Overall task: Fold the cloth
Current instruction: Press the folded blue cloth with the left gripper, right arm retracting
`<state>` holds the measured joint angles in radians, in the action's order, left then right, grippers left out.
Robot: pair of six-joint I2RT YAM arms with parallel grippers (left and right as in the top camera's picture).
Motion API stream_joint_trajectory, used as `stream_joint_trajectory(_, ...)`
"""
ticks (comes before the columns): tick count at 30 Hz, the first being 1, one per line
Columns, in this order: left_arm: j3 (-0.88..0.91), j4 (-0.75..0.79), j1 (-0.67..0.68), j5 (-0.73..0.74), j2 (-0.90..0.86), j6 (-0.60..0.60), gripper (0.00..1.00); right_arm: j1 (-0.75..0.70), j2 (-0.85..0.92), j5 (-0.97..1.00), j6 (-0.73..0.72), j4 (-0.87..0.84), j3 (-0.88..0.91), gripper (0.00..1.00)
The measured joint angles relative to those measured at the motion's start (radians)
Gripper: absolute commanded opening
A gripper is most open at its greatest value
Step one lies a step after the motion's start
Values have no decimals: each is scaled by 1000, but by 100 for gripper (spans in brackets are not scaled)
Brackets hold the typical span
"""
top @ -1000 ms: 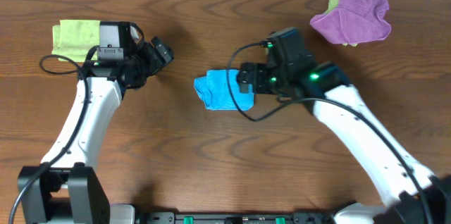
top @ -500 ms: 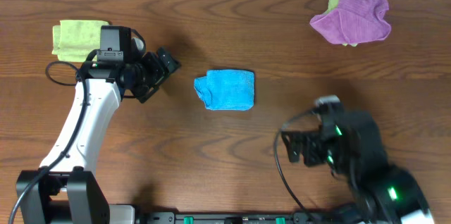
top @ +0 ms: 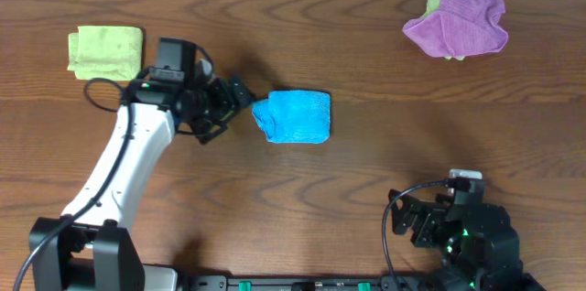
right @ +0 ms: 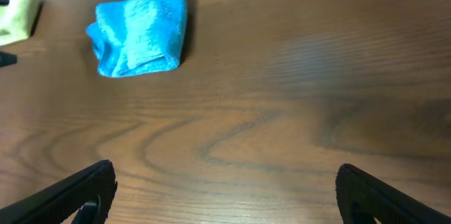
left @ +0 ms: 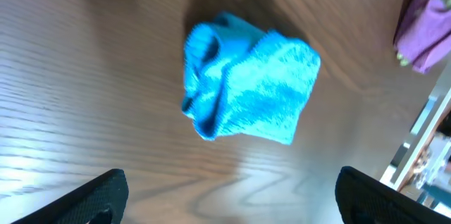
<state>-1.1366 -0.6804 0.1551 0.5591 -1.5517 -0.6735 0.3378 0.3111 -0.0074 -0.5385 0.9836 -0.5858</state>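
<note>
The bright blue cloth (top: pixel 293 116) lies in a compact folded bundle at the middle of the table, its left end bunched. My left gripper (top: pixel 236 108) hangs just left of it, open and empty, and does not touch it. In the left wrist view the cloth (left: pixel 246 86) lies ahead of the open left gripper (left: pixel 231 182). My right gripper (top: pixel 400 222) is pulled back to the near right edge, open and empty. From the right wrist the cloth (right: pixel 141 34) shows far off at the upper left, well beyond the open right gripper (right: pixel 225 178).
A crumpled purple cloth (top: pixel 458 21) lies at the far right over a bit of green fabric. A folded light green cloth (top: pixel 105 51) sits at the far left, behind my left arm. Bare wood lies between the blue cloth and the right gripper.
My right arm has left the blue cloth and drawn back to the near right edge. My left gripper has moved right, up to the cloth's left end. The cloth stays put.
</note>
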Motion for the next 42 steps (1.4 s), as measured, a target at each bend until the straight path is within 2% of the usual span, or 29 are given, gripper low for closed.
stream_joint_trajectory(6,85,37,45,-6,2,-38,96,0,0,16,-14,0,0,99)
stream_joint_trajectory(10,188,143,47,11,10,-77,96,0,0,23,-14,0,0,99)
stream_joint_trajectory(15,359,403,81,18,86,-166,95,0,0,24,-15,0,0,99)
stream_joint_trajectory(20,517,715,130,10,107,-301,95,0,0,26,-20,-1,0,99)
stream_joint_trajectory(21,535,738,140,0,107,-330,95,0,0,27,-21,0,0,99)
stream_joint_trajectory(26,555,777,172,-58,105,-402,95,0,0,26,-21,0,0,99)
stream_joint_trajectory(42,555,950,206,-132,-19,-483,95,0,0,27,-21,0,0,99)
